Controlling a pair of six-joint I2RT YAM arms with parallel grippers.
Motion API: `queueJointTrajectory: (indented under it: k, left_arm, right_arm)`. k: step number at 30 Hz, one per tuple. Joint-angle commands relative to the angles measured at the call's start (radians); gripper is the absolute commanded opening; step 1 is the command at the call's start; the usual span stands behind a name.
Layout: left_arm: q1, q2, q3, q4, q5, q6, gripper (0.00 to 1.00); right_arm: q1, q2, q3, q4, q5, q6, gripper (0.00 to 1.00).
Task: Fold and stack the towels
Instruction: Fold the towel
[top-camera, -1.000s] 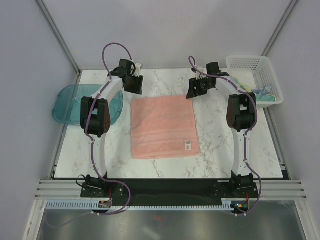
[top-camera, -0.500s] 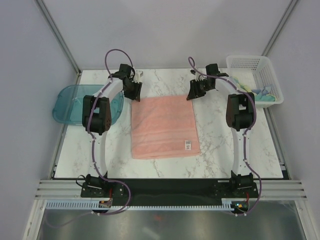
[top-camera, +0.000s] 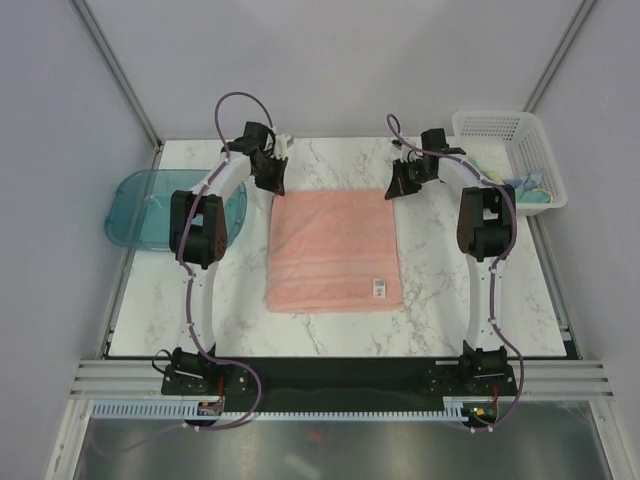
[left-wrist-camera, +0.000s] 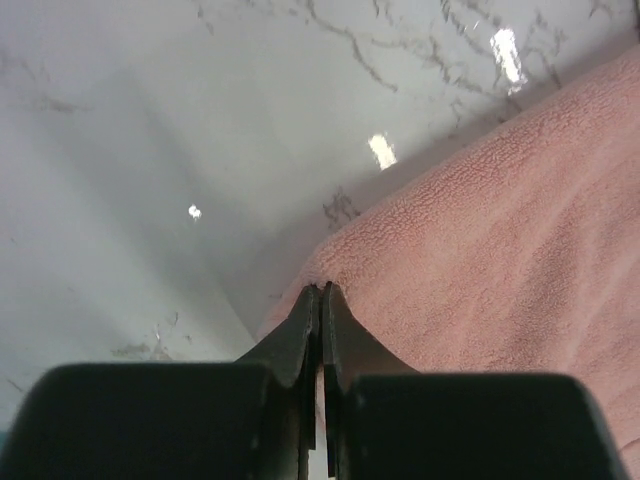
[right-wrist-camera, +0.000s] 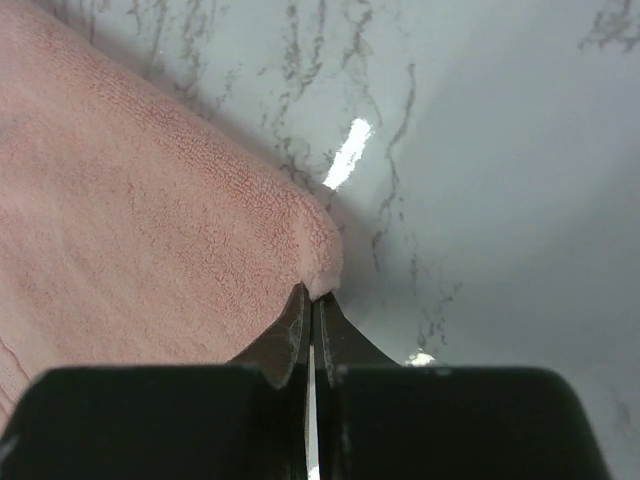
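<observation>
A: Towel?
B: Pink towel (top-camera: 335, 250) flat mid-table (top-camera: 440, 290), white tag (top-camera: 379, 289) near its near right corner.
A: Grippers?
B: Left gripper (top-camera: 272, 178) pinched closed on the far left corner, right gripper (top-camera: 397, 187) same on the far right. Wrist views: fingers together, cloth at the tips.
A: Arms?
B: Both reach forward, wrists tipped down at the towel's far edge.
A: Rest?
B: Other towels (top-camera: 525, 186) in the basket (top-camera: 520, 128), far right.
</observation>
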Motion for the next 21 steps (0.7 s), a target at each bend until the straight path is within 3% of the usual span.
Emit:
queueJointTrajectory:
  k: [1, 10, 13, 15, 16, 18, 19, 21]
  left_arm:
    - [-0.028, 0.042, 0.101, 0.009, 0.027, -0.050, 0.02]
    - [-0.055, 0.074, 0.223, 0.063, -0.062, -0.102, 0.02]
    - [-0.054, 0.065, 0.224, 0.074, -0.097, -0.094, 0.02]
    - [-0.054, 0.056, 0.212, 0.072, -0.119, -0.082, 0.17]
    - [-0.054, 0.052, 0.209, 0.074, -0.127, -0.077, 0.26]
    - [-0.052, 0.057, 0.213, 0.072, -0.142, -0.060, 0.35]
    - [-0.052, 0.072, 0.218, 0.074, -0.147, -0.057, 0.50]
    - [-0.052, 0.088, 0.238, 0.072, -0.160, -0.053, 0.61]
  right_arm:
    - [-0.036, -0.069, -0.026, 0.045, 0.089, 0.011, 0.00]
    - [-0.079, -0.109, -0.061, 0.062, 0.097, 0.037, 0.00]
    - [-0.079, -0.112, -0.061, 0.077, 0.098, 0.037, 0.12]
    - [-0.077, -0.103, -0.047, 0.079, 0.092, 0.040, 0.24]
    - [-0.077, -0.099, -0.043, 0.080, 0.081, 0.042, 0.27]
    - [-0.077, -0.088, -0.024, 0.080, 0.070, 0.049, 0.31]
    - [-0.076, -0.085, -0.020, 0.080, 0.069, 0.051, 0.33]
    - [-0.076, -0.077, -0.009, 0.084, 0.078, 0.057, 0.40]
